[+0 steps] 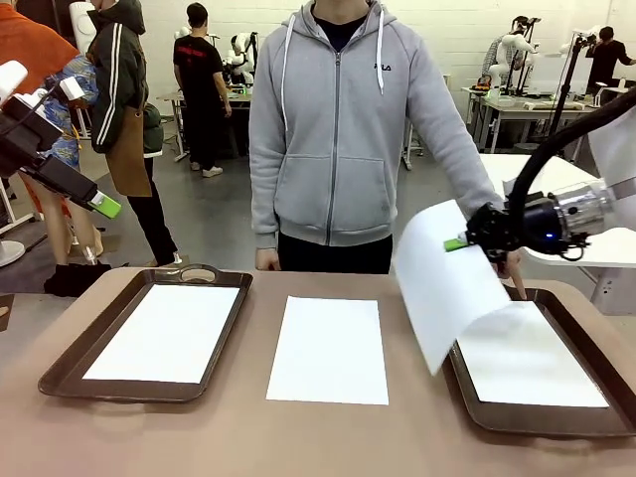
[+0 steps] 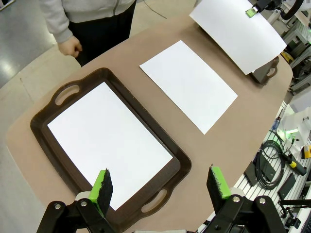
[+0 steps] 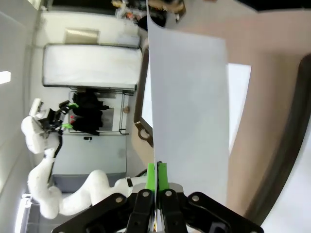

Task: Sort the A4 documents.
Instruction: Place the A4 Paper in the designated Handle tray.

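A4 documents are being observed at four spots on the brown table (image 1: 199,437). One lifted sheet (image 1: 442,283) is being gripped at its upper edge by the right gripper (image 1: 455,241), whose green pads are being pressed flat together on the paper. This sheet is being held in the air, tilted and curling, with its lower corner hanging near the left rim of the right tray (image 1: 537,419). A second sheet (image 1: 532,358) is lying flat inside that tray, partly hidden by the lifted one. A third sheet (image 1: 330,348) is lying bare on the table between the two trays, touching neither. A fourth sheet (image 1: 164,331) is lying flat inside the left tray (image 1: 89,338). The left gripper (image 2: 160,187) is being held high above the left tray, well apart from it, jaws spread wide, nothing between them. A person (image 1: 338,129) in a grey hooded top is standing at the far side. One hand (image 1: 515,273) is being held at the far rim of the right tray, just behind the right gripper; whether it is touching the rim cannot be told.
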Tool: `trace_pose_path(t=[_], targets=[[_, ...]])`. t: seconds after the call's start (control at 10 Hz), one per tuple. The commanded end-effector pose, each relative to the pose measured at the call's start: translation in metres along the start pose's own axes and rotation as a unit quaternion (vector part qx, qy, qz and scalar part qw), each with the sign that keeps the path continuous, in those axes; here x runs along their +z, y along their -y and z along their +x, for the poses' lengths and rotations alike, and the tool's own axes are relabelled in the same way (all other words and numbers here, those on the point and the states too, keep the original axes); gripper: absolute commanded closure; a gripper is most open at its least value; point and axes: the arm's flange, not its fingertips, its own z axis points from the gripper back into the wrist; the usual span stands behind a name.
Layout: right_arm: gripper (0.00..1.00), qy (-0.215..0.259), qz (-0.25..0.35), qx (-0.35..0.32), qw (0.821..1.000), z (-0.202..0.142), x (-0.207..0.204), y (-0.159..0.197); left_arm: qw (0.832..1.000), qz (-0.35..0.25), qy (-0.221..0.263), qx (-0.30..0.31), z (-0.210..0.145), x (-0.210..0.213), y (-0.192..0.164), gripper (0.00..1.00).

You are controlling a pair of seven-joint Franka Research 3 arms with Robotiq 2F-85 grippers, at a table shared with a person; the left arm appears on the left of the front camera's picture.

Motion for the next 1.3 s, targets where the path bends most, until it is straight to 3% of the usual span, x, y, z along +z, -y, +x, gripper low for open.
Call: trace_pose_path(t=[0.0,0.4,0.8,1.2], targets=[[0.99,-0.008,-0.023,-0.037,0.999,0.008,0.026,0.012,1.000,-0.002,0.001,0.000,-0.002,0.000,0.001,0.00],[0.99,0.024,-0.044,-0.094,0.994,0.002,0.055,0.064,1.000,-0.002,0.001,0.000,-0.002,0.000,0.001,0.00],[0.99,-0.038,-0.101,-0.095,0.990,0.007,0.077,0.125,1.000,-0.002,0.001,0.000,-0.002,0.000,0.001,0.00],[0.99,-0.047,-0.181,-0.061,0.980,0.010,0.098,0.133,1.000,-0.002,0.001,0.000,-0.002,0.000,0.001,0.00]])
